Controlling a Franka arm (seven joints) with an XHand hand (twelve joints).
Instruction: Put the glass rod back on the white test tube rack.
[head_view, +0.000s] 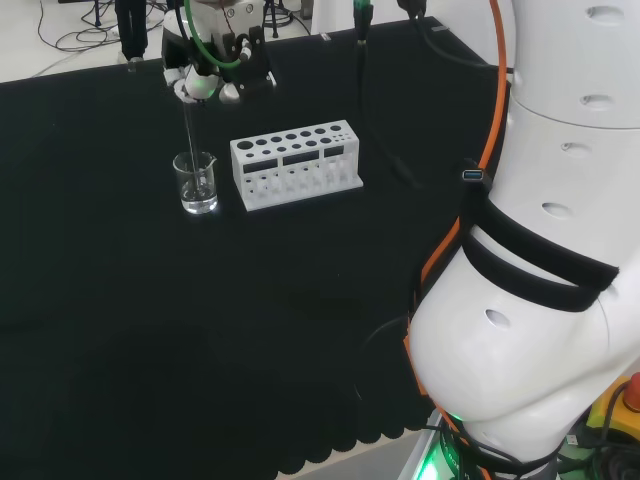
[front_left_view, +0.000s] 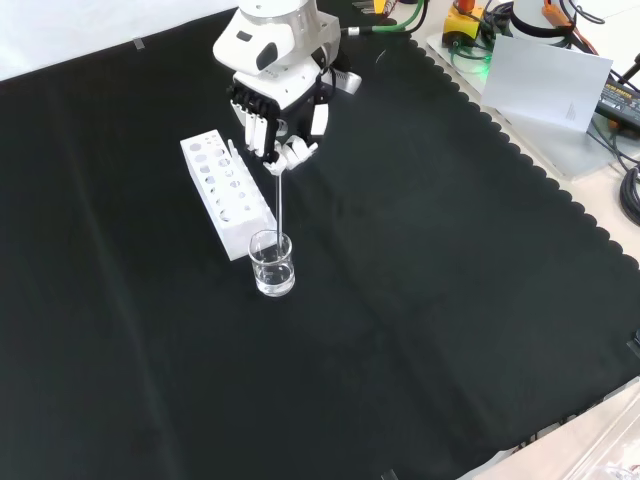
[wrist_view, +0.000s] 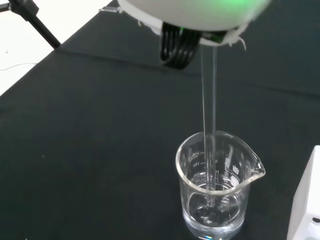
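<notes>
**Glass rod standing in the beaker**

The glass rod (front_left_view: 281, 205) is showing as a thin, clear, straight stick, standing nearly upright with its lower end dipping into the liquid in a small clear beaker (front_left_view: 272, 264). The robot hand (front_left_view: 275, 125) is curling its fingers around the rod's top end. The beaker is sitting on the black tabletop (front_left_view: 440, 300) just beside the white test tube rack (front_left_view: 225, 190).

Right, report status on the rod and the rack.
Hand shut on glass rod, holding it upright. Rod's lower end inside beaker, not yet lifted clear. White rack beside beaker, holes free. Nothing between them.
</notes>
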